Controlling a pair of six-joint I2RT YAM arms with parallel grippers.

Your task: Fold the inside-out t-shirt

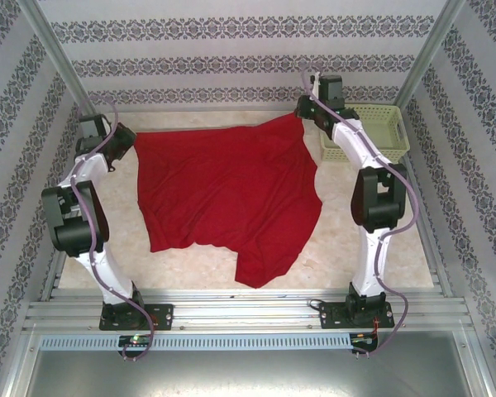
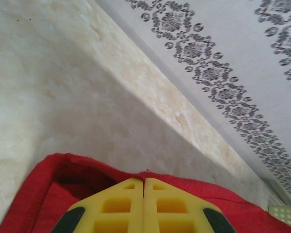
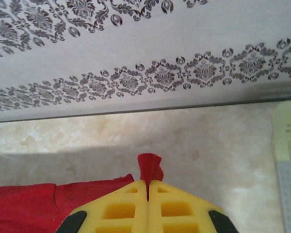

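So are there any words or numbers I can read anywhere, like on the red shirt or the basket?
No, there are no words, numbers or signs to read.
The red shirt is plain, with no print or tag showing.
The basket has no label.
The walls have a flowery pattern, not letters.

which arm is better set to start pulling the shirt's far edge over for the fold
Right, probably: a tuft of shirt shows pinched in the right gripper. The left gripper is shut at the cloth's edge, its hold less clear.
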